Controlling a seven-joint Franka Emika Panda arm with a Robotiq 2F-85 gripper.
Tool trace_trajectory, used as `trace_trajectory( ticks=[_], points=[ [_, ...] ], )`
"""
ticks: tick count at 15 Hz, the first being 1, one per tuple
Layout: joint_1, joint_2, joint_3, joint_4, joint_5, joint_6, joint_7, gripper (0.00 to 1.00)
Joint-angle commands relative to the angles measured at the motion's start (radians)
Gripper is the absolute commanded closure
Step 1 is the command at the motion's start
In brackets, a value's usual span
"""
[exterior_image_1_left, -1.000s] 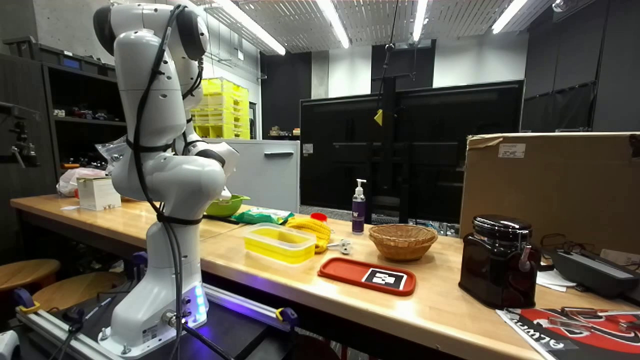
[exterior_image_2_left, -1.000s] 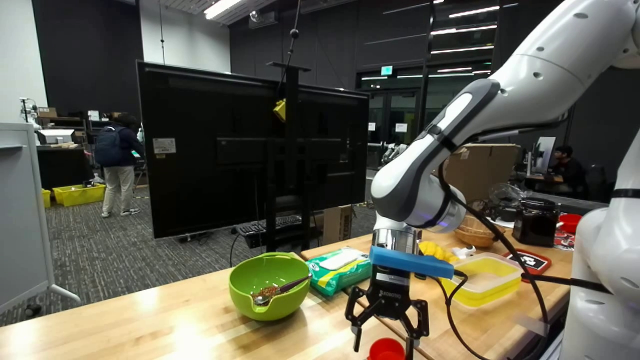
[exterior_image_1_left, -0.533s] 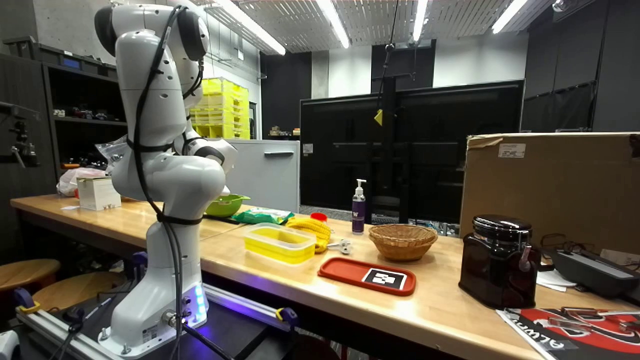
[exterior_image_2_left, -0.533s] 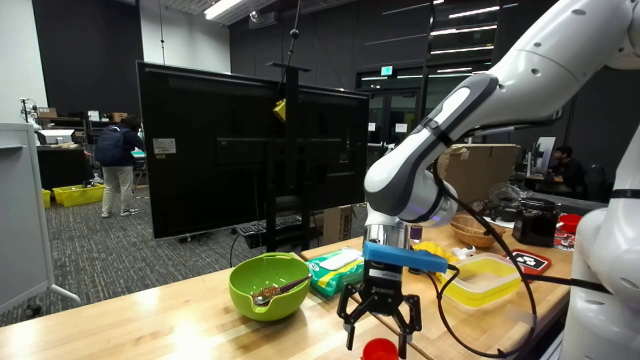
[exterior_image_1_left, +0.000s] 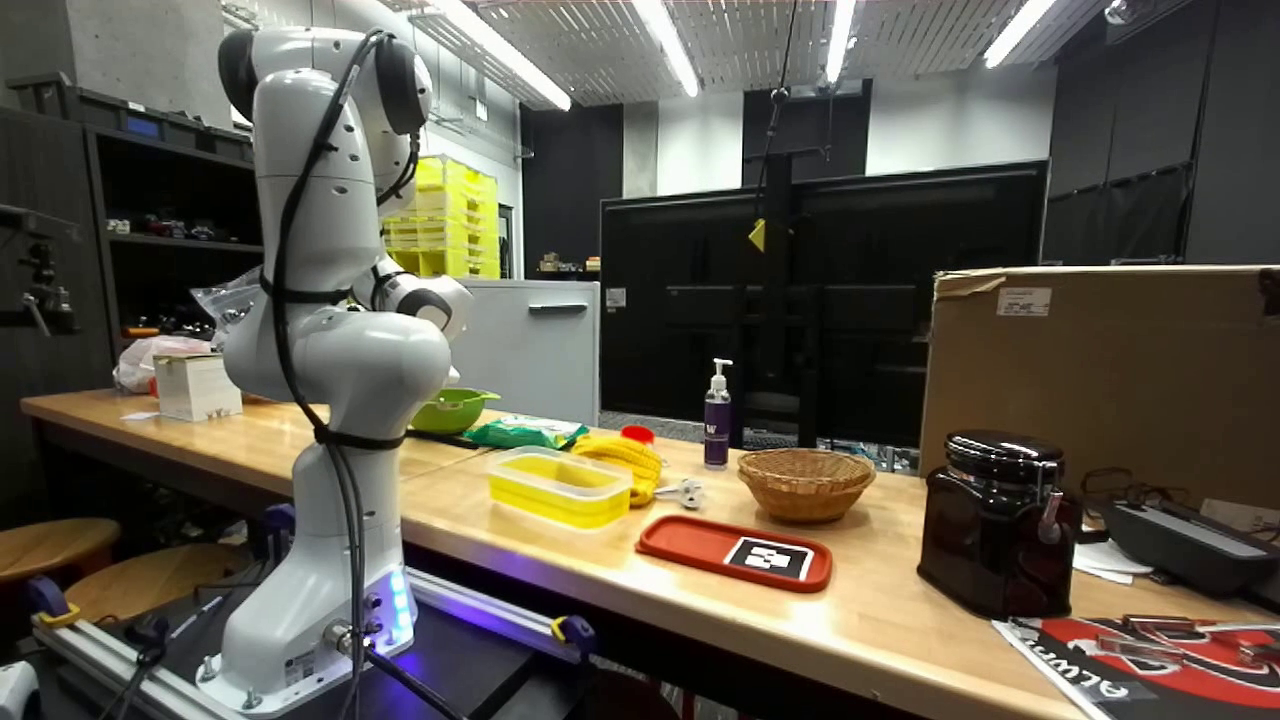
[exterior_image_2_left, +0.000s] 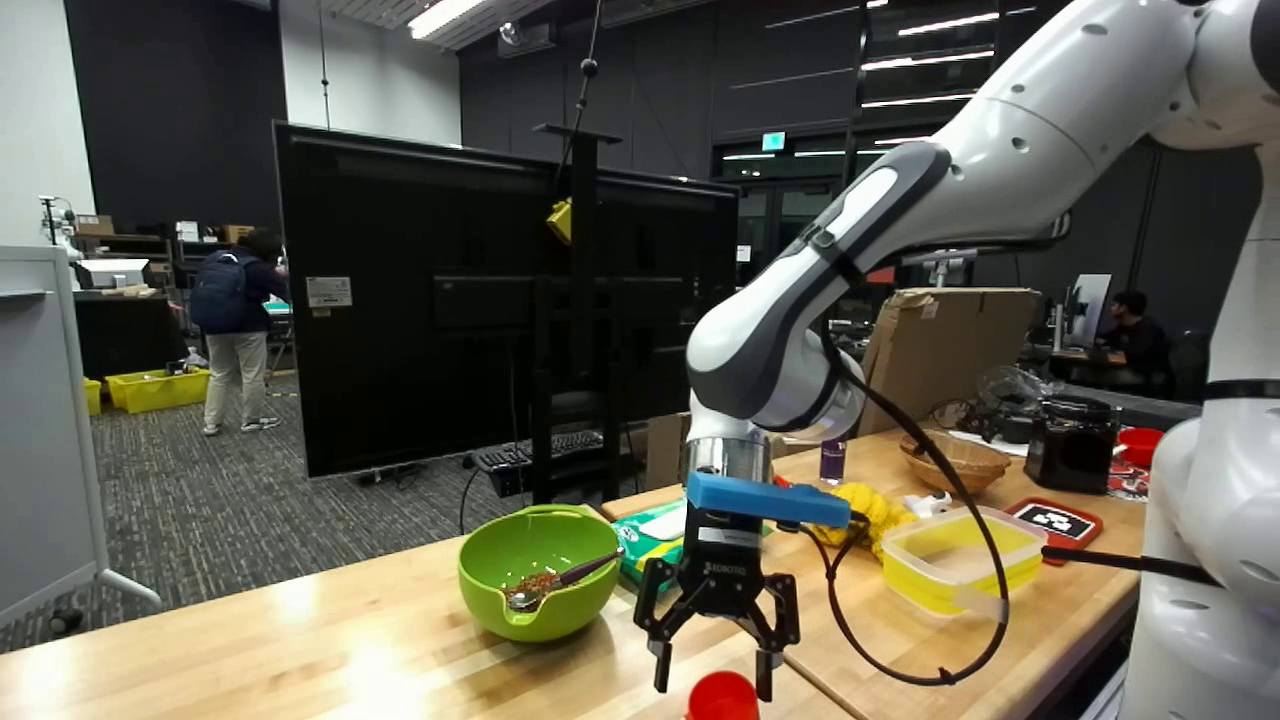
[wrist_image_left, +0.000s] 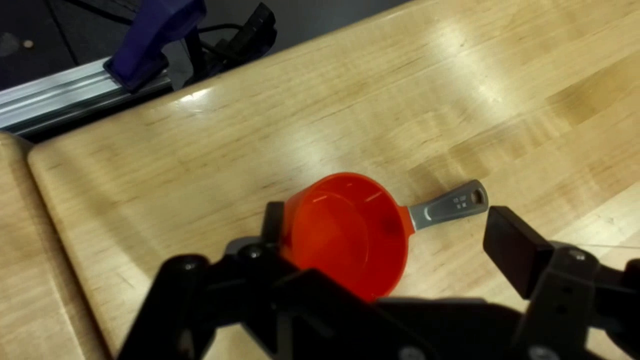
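Observation:
A red measuring cup (wrist_image_left: 350, 230) with a grey handle (wrist_image_left: 450, 205) lies between the widely spread fingers of my gripper (wrist_image_left: 389, 235) in the wrist view. The left finger (wrist_image_left: 272, 222) appears to rest against the cup's outer wall. The right finger (wrist_image_left: 512, 250) stands apart, just past the handle's tip. In an exterior view my gripper (exterior_image_2_left: 713, 677) points down, and the top of the red cup (exterior_image_2_left: 722, 695) shows between its fingertips at the bottom edge. Whether the cup is on the table or slightly raised I cannot tell. The arm hides the gripper elsewhere.
Beside the gripper is a green bowl (exterior_image_2_left: 525, 570) with reddish bits and a spoon (exterior_image_2_left: 575, 575), near a green wipes packet (exterior_image_2_left: 650, 535). A yellow container (exterior_image_1_left: 555, 490), a basket (exterior_image_1_left: 805, 485), a red tray (exterior_image_1_left: 680, 545) and a dark jar (exterior_image_1_left: 995, 530) stand farther along.
The arm and open gripper have shifted left in an exterior view, toward the green bowl. The red cup has shifted the same way along with the fingers.

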Motion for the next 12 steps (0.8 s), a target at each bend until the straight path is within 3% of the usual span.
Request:
trace_trajectory(
  ticks=[1, 9, 12],
  points=[
    [-0.001, 0.053, -0.004, 0.063, -0.029, -0.030, -0.024, 0.00],
    [-0.006, 0.067, -0.014, 0.089, -0.050, -0.032, -0.041, 0.00],
    [-0.029, 0.029, -0.038, 0.073, -0.181, -0.067, 0.024, 0.00]
  ],
)
